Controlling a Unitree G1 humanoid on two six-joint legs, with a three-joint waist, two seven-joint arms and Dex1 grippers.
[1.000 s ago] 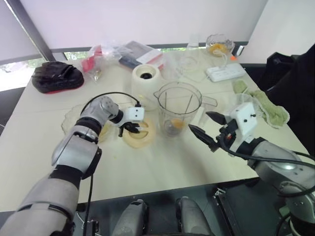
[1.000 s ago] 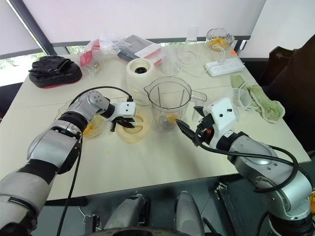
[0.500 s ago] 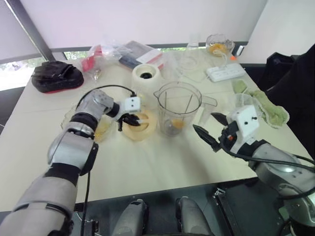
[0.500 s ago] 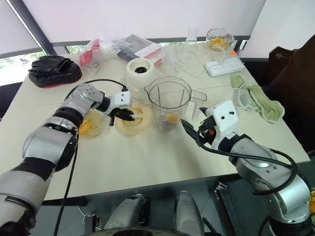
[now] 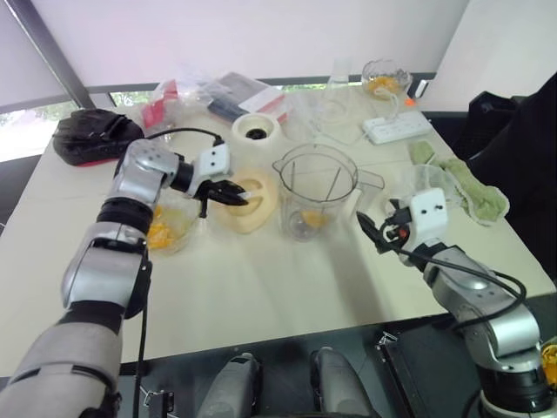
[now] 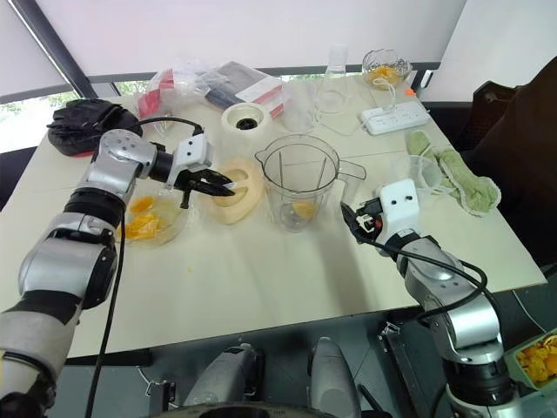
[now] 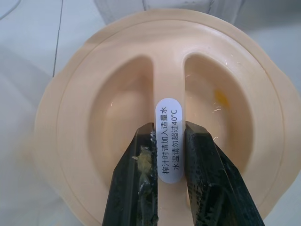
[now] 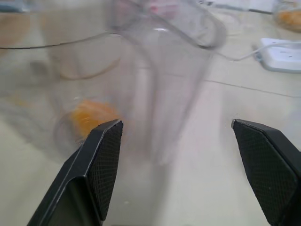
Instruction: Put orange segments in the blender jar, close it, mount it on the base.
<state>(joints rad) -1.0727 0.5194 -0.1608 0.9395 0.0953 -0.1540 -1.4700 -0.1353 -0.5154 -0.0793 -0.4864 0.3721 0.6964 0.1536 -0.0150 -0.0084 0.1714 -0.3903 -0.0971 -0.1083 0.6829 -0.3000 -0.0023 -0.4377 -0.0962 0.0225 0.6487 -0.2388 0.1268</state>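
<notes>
Cream tabletop (image 5: 261,296) w/ white blind (image 5: 261,35) behind, window strip beneath.

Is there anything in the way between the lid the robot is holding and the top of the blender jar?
Nothing visible. The left gripper holds the pale-yellow lid by its ridge, tilted, beside the blender jar. The jar's mouth is uncovered, and the right gripper, jaws open, stays low on its other side.

Bare table (image 6: 261,270) before the blender jar (image 6: 300,178) — cluttered behind.
</notes>
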